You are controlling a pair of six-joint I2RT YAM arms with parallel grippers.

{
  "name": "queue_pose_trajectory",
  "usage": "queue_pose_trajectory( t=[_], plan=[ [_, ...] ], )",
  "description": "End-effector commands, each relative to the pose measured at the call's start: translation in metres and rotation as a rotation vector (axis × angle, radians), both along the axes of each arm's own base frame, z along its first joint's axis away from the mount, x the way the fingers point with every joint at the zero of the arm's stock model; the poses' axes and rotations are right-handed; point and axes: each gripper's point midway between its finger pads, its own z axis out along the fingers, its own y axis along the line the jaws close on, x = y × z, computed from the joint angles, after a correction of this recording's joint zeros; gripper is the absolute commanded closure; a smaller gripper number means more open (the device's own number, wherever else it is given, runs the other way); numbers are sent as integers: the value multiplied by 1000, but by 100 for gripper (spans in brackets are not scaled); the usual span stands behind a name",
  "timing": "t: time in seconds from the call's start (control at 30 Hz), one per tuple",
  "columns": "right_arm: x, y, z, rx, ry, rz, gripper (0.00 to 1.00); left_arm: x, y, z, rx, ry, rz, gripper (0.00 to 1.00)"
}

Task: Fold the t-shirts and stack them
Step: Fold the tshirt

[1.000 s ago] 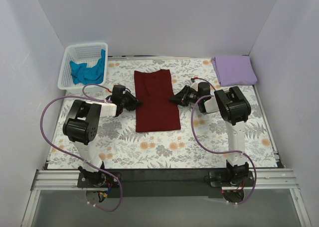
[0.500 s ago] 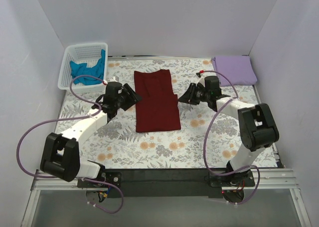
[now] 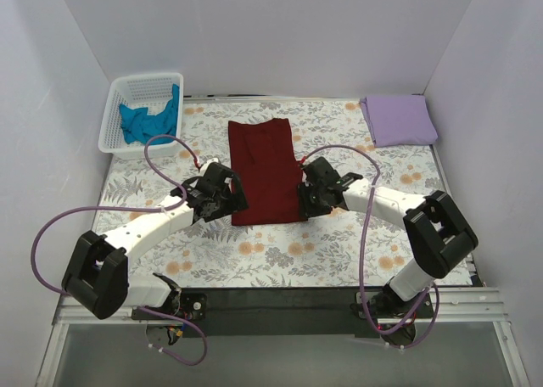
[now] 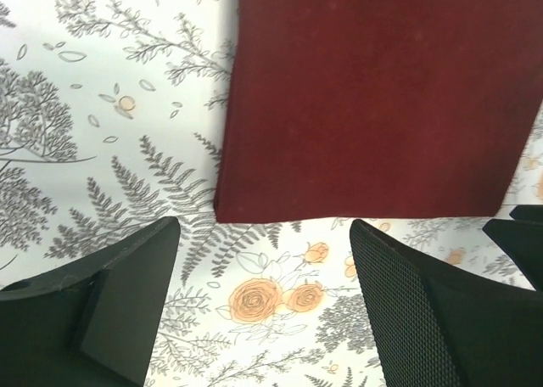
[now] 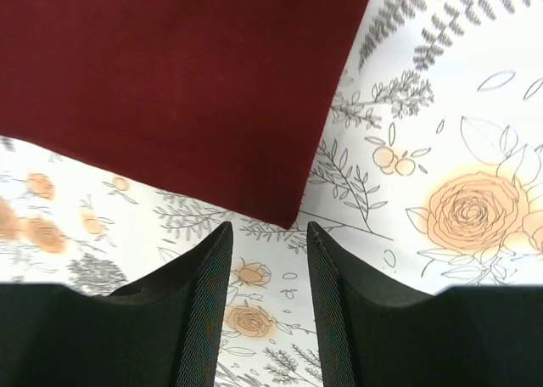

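Observation:
The dark maroon t-shirt (image 3: 265,171) lies folded into a long strip in the middle of the floral cloth. My left gripper (image 3: 231,203) sits at its near left corner, open, with only cloth between the fingers; the maroon t-shirt (image 4: 373,98) edge lies just ahead of the left gripper (image 4: 265,234). My right gripper (image 3: 305,202) is at the near right corner, open. In the right wrist view the corner of the maroon t-shirt (image 5: 170,81) points into the gap of the right gripper (image 5: 268,230). The lavender t-shirt (image 3: 399,120) lies folded at the back right. The teal t-shirt (image 3: 148,120) is crumpled in the basket.
A white lattice basket (image 3: 140,83) stands at the back left corner. The grey and orange floral cloth (image 3: 280,251) covers the table. White walls close in the left, back and right. Purple cables loop from both arms over the near part of the cloth.
Both arms moved from the maroon shirt's long sides toward me, down to its near corners. Both grippers opened, the left one much wider.

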Motion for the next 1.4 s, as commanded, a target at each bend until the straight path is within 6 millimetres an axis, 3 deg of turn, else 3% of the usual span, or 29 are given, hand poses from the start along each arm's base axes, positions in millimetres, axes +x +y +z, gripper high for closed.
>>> queue_pose_trajectory(
  t=[0.0,0.3,0.57,0.7,0.9,1.13,1.37],
  plan=[
    [4,-8,-1,-128,-29,-17,52,-8,14,-4,79,8,16,19],
    [3,2,-10,-146,-8,2,53,-12,9,-17,96,45,8,25],
    [13,10,6,-135,-54,-11,53,-13,7,-20,95,48,3,25],
    [10,14,-7,-143,-13,6,53,-14,5,-23,94,56,-2,26],
    [0,-5,-31,-255,33,-3,53,-14,5,-22,95,53,-1,26],
    [-10,-15,-41,-329,58,2,55,-17,4,-24,98,64,-9,26],
    [-22,-19,-49,-366,90,24,65,-17,4,-23,101,75,-3,26]
  ],
)
